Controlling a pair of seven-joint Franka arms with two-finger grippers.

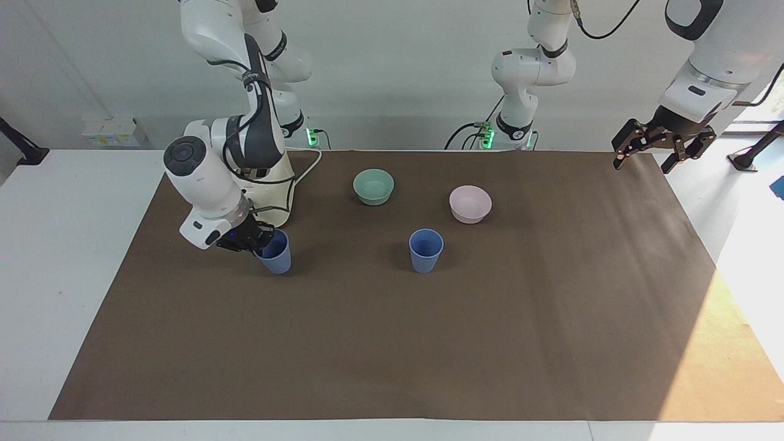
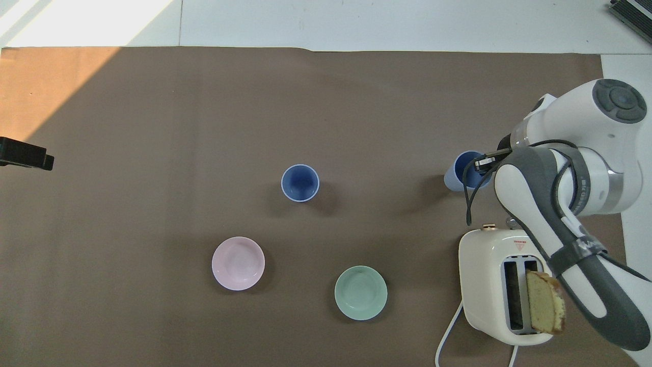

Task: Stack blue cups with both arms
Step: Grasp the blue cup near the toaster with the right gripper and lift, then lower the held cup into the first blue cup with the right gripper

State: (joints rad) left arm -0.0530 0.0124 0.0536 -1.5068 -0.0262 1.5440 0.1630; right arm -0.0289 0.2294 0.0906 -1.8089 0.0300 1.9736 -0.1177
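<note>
Two blue cups: one (image 1: 425, 250) stands mid-table, the other cup (image 1: 274, 252) sits tilted at the right arm's end, its rim clenched by the right hand (image 1: 256, 240). Two bowls, one green (image 1: 373, 186) and one pink (image 1: 470, 203), lie nearer the robots. One toaster (image 2: 496, 285) holds one bread slice (image 2: 545, 302). The left hand (image 1: 660, 147) hangs released over the mat's (image 1: 392, 343) corner.

A white surface (image 1: 73, 245) carries a brown mat (image 1: 392, 343); on the mat stand two blue cups (image 1: 425, 250) (image 1: 275, 252), a mint-green bowl (image 1: 373, 185), a pink bowl (image 1: 470, 203) and a toaster (image 2: 489, 285).
</note>
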